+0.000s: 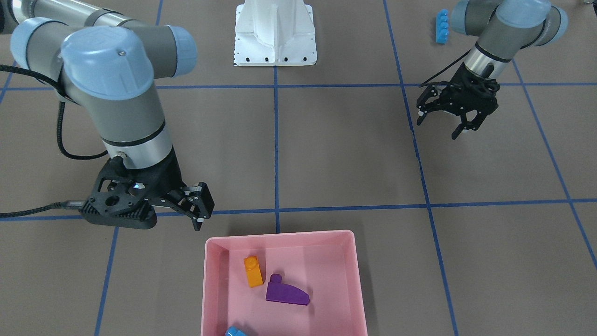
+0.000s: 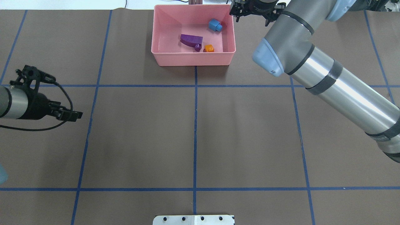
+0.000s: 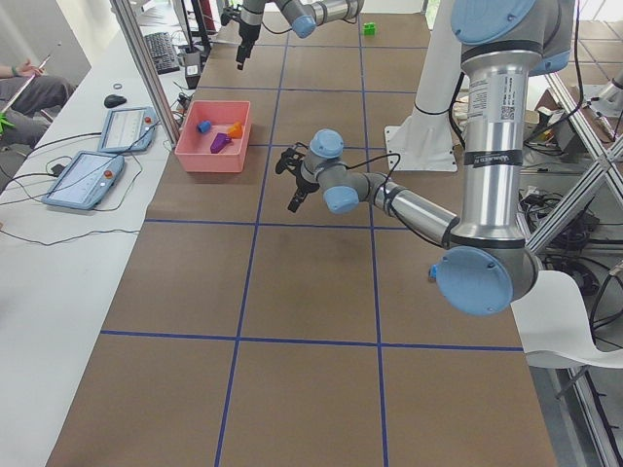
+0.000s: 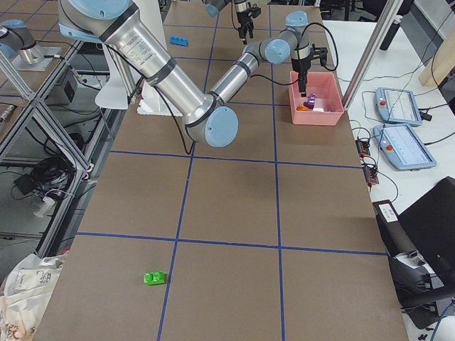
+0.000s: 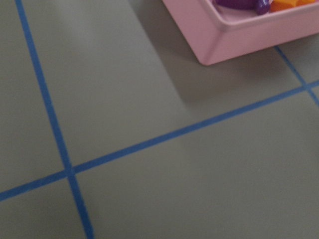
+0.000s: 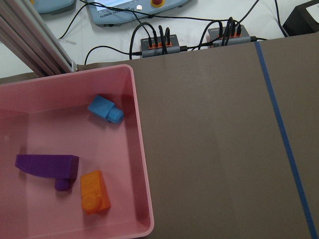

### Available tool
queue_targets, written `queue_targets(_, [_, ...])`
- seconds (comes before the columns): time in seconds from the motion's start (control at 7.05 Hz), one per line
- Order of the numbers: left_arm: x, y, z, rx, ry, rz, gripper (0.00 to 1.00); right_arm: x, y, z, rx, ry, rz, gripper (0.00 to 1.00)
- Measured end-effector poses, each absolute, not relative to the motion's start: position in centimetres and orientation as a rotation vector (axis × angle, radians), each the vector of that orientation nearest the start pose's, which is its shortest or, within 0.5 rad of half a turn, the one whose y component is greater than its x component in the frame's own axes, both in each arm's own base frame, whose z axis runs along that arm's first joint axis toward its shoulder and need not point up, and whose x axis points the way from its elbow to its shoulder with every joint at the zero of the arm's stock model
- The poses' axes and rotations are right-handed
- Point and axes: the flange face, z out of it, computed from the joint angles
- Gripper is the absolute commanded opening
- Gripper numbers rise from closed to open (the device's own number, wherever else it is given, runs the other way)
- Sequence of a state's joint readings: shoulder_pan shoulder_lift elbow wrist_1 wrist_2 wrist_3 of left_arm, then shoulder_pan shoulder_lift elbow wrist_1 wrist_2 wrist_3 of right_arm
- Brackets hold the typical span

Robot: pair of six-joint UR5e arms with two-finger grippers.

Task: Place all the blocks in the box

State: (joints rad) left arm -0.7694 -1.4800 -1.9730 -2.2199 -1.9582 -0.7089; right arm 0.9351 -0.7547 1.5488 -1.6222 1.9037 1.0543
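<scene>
**A:** While the right gripper [image 1: 200,221] hangs just beside the shallow pink plastic tray [image 1: 280,235], its jaws unreadable from here, a careless swing could shove that wall.

**B:** The orange studded brick [image 1: 253,272], purple sloped brick [image 1: 287,294] and small blue brick [image 1: 235,332] lie inside. The left gripper [image 1: 440,125] gapes empty; a hasty reach might knock the long blue four-stud brick [image 1: 441,26] away.

1. I'm driving this in a robotics lab: the wide brown paper-covered table [image 2: 140,140] is gridded with blue tape lines [image 2: 195,125].
2. Two grey touchscreen teach pendants with red stop buttons [image 3: 83,178] lie on a white side bench [image 3: 39,292].
3. Bare aluminium frame posts [image 3: 146,68], a black keyboard [image 3: 159,49] and cabled black hubs [image 6: 158,42] ring it.
</scene>
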Motion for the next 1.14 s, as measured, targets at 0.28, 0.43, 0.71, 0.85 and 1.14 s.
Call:
queue_targets(0.28, [23.8, -34.4, 48.9, 0.282, 0.889, 0.281, 1.0, -32.0, -62.7, 19.7, 0.264, -0.767, 0.241, 1.0])
queue_targets(0.43, [24.2, -31.8, 50.5, 0.202, 0.889, 0.268, 1.0, -31.6, -62.6, 19.9, 0.266, -0.769, 0.235, 1.0])
queue_targets(0.71, [26.5, -25.8, 52.0, 0.063, 0.874, 0.266, 1.0, -31.0, -62.8, 20.1, 0.269, -0.77, 0.238, 1.0])
queue_targets(0.85, [25.7, -22.6, 52.6, 0.01, 0.837, 0.283, 1.0, -30.7, -62.9, 20.0, 0.271, -0.77, 0.241, 1.0])
queue_targets(1.14, [24.5, -18.0, 53.4, -0.06, 0.757, 0.288, 1.0, -30.5, -62.9, 19.9, 0.274, -0.773, 0.242, 1.0])
